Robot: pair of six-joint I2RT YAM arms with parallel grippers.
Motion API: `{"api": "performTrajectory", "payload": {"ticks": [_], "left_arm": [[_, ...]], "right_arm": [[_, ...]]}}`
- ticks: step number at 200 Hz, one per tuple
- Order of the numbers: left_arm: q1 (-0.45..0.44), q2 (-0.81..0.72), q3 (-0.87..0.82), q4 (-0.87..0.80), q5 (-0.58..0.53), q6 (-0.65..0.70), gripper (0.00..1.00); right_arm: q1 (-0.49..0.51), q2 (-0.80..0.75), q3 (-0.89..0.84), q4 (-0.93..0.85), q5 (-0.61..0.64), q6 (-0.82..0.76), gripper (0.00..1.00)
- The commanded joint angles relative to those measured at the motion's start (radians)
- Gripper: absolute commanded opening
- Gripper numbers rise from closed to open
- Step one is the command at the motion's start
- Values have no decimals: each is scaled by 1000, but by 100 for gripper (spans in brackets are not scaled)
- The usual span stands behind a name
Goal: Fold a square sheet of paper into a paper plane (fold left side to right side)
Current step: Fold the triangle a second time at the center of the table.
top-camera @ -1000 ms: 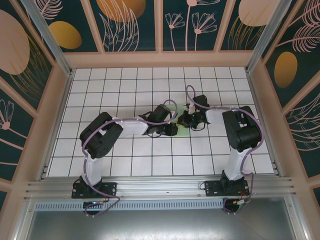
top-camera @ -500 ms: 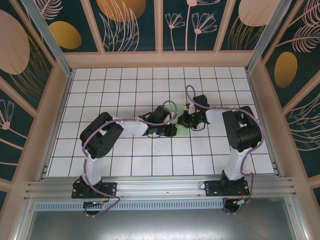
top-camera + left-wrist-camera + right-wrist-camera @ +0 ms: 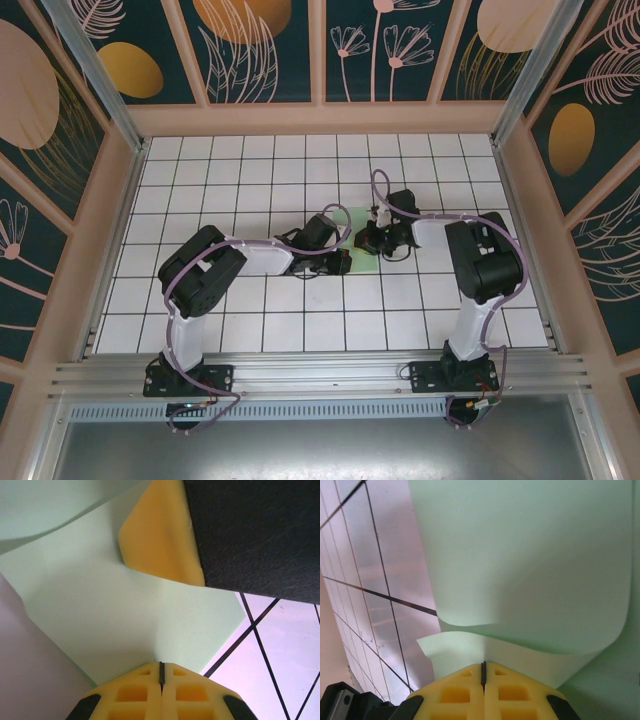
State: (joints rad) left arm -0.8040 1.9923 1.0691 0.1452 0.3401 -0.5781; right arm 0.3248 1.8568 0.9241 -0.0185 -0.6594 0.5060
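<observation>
The square sheet of paper [image 3: 366, 264] is pale mint green and lies partly folded mid-table, between both grippers. In the left wrist view the paper [image 3: 115, 605] runs into the tip of my left gripper [image 3: 161, 666], which is shut on it, and a faint crease rises from the jaw seam. The right gripper's yellow finger pad [image 3: 160, 535] rests on the sheet just ahead. In the right wrist view a curled upper layer of paper [image 3: 530, 555] arches over a lower layer, and my right gripper [image 3: 483, 666] is shut on that lower layer. From above, my left gripper [image 3: 345, 262] and right gripper [image 3: 366, 240] nearly touch.
The white grid-tiled table [image 3: 250, 170] is boxed in by peach-framed walls [image 3: 320, 118] on three sides. An aluminium rail [image 3: 320, 375] carries both arm bases at the near edge. Black tile lines [image 3: 260, 630] show beside the paper.
My left jaws have closed the last bit onto the paper, and the left wrist has shifted slightly to the left. The right arm has stayed where it was.
</observation>
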Motion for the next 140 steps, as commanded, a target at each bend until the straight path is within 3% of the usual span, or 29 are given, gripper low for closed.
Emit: {"api": "performTrajectory", "payload": {"ticks": [1, 140], "left_arm": [[2, 12, -36, -72, -1, -9, 0], [3, 7, -40, -79, -3, -3, 0]], "right_arm": [[-15, -92, -21, 38, -23, -21, 0], [53, -30, -97, 88, 41, -16, 0]]}}
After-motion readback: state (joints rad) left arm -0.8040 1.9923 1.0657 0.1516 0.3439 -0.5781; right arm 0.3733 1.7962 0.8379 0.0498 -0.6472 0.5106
